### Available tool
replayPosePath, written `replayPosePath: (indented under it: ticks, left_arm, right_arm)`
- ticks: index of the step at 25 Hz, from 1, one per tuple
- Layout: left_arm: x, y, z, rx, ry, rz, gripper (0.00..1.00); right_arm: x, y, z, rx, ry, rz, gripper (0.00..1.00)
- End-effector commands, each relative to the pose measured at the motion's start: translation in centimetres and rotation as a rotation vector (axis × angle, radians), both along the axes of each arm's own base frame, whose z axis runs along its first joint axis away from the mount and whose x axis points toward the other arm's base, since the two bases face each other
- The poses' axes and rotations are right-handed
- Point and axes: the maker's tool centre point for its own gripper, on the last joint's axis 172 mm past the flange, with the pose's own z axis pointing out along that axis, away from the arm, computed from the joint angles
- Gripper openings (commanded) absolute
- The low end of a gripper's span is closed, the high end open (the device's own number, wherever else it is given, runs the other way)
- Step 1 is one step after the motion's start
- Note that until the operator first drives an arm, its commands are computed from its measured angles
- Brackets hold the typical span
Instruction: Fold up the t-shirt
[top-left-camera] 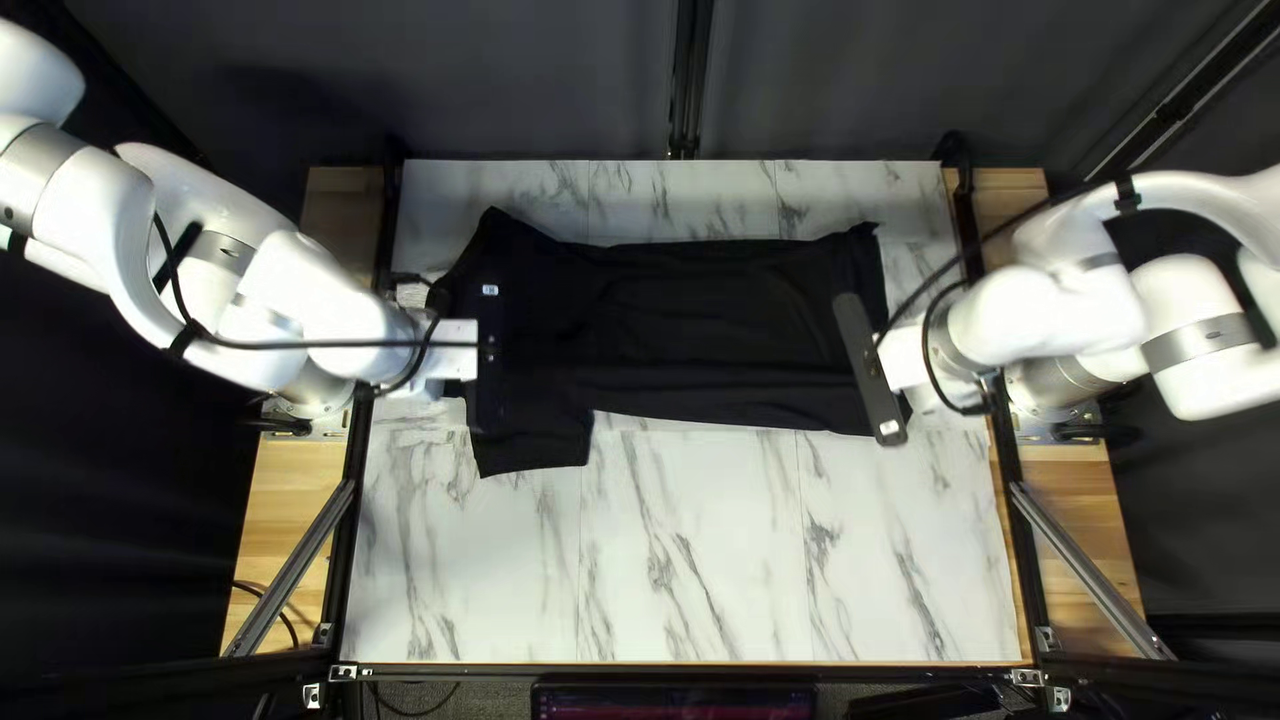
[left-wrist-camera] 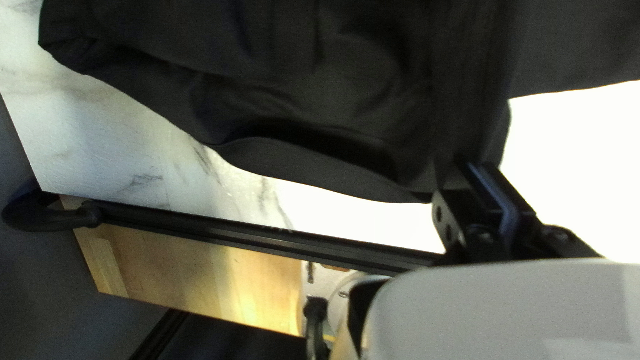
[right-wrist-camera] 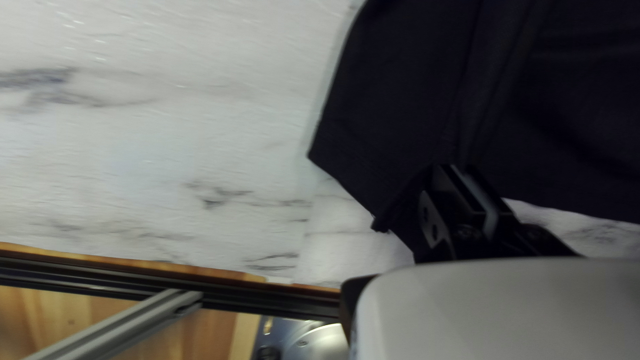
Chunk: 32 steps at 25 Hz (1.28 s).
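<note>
Closest to the near edge, the marbled surface (top-left-camera: 694,574) carries a sleeve (top-left-camera: 534,447) of the black t-shirt (top-left-camera: 720,327), pointing nearward at the left of the top left view. Past that sleeve, the left tool (left-wrist-camera: 475,165) has its fingers clamped on cloth at the sleeve end; across from it, the right tool (right-wrist-camera: 458,168) is clamped on cloth near the opposite end, a pinched ridge running out from its fingers. The body stretches between the two, lying mostly across the farther half of the surface, with a dark curtain (top-left-camera: 534,80) behind. I take the step in hand to be a lengthwise fold, gripped at both ends. The next move likely calls for both arms to lift together, keep the cloth lightly taut, carry it across the body and lay it flat before letting go; uneven travel could skew the fold or bunch that sleeve.
</note>
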Motion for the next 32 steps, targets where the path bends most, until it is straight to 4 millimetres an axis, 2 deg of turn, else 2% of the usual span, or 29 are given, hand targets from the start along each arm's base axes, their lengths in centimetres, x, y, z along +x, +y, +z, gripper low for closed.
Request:
replayPosePath:
  ticks: [1, 2, 3, 8, 13, 16, 18, 22, 25, 32]
  left_arm:
    - [0.3, -2.8, 0.7, 0.031, -0.003, -0.003, 0.00]
    - [0.3, -3.0, 0.8, 0.034, -0.003, -0.004, 0.00]
    - [0.2, -3.9, 1.0, 0.043, -0.003, -0.006, 0.00]
    - [0.1, -5.8, 1.5, 0.068, -0.003, -0.009, 0.00]
    - [-0.2, -6.6, 1.7, 0.084, -0.004, -0.010, 0.00]
    - [-0.3, -7.1, 1.7, 0.089, -0.008, -0.010, 0.00]
    - [-0.4, -7.0, 1.8, 0.091, -0.010, -0.010, 0.00]
    - [-0.5, -5.4, 1.8, 0.084, -0.008, -0.008, 0.00]
    - [-0.6, -3.1, 1.2, 0.070, -0.005, 0.000, 0.00]
    - [-0.8, 1.8, -0.9, 0.029, 0.011, 0.024, 0.00]
  right_arm:
    - [0.0, 3.9, 0.6, -0.035, 0.005, 0.003, 0.00]
    - [0.0, 4.3, 0.6, -0.039, 0.005, 0.004, 0.00]
    - [0.1, 5.6, 0.7, -0.046, 0.003, 0.008, 0.00]
    - [0.3, 8.1, 1.6, -0.075, 0.001, 0.016, 0.00]
    - [0.1, 9.6, 1.8, -0.094, 0.000, 0.016, 0.00]
    - [0.0, 9.8, 1.6, -0.097, 0.000, 0.013, 0.00]
    - [0.0, 9.3, 1.6, -0.096, 0.002, 0.010, 0.00]
    - [0.1, 7.1, 1.3, -0.087, 0.008, 0.010, 0.00]
    - [0.0, 4.4, 0.0, -0.067, 0.015, 0.010, 0.00]
    - [-0.2, 0.2, -2.7, -0.018, 0.023, 0.017, 0.00]
